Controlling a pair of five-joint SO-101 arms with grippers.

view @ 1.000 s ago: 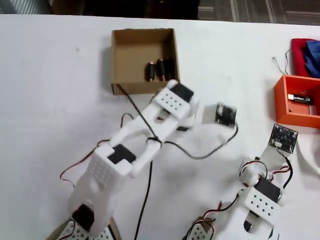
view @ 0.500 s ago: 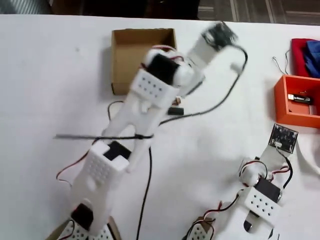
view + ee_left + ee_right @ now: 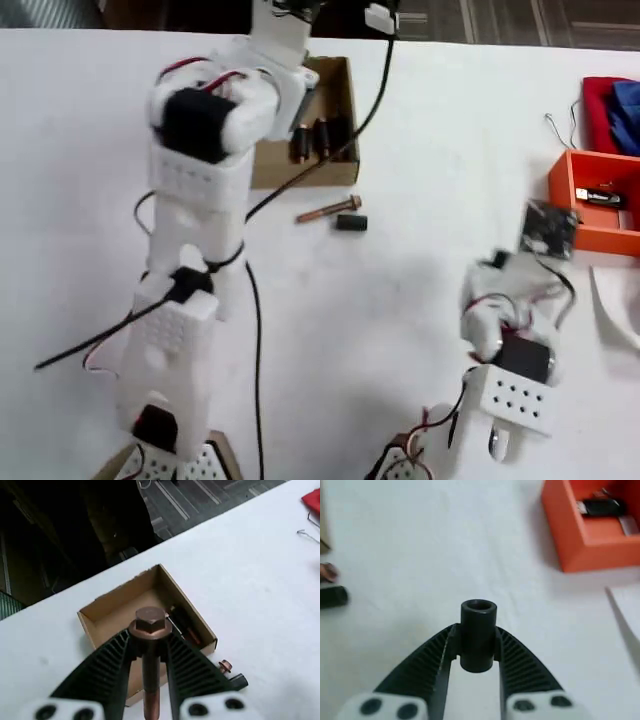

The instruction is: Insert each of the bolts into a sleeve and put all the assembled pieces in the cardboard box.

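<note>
My left gripper [image 3: 149, 641] is shut on a copper bolt [image 3: 150, 622], held head-up above the cardboard box [image 3: 107, 617]. Inside the box lie dark assembled pieces [image 3: 184, 628], also visible from above as assembled pieces [image 3: 320, 138] in the cardboard box [image 3: 310, 173]. My right gripper [image 3: 478, 641] is shut on a black sleeve [image 3: 478, 630], its bore facing up, over bare table. A loose copper bolt [image 3: 328, 210] and a loose black sleeve [image 3: 351, 222] lie on the table just in front of the box.
An orange tray [image 3: 585, 235] with a small black item stands at the right edge, with red and blue cloth [image 3: 612, 110] behind it. The left arm [image 3: 195, 200] rises tall over the table's left side. Black cables trail from it.
The left arm has swung up from low beside the box to high over it, uncovering the loose bolt and sleeve. The right arm has lifted and shifted a little left.
</note>
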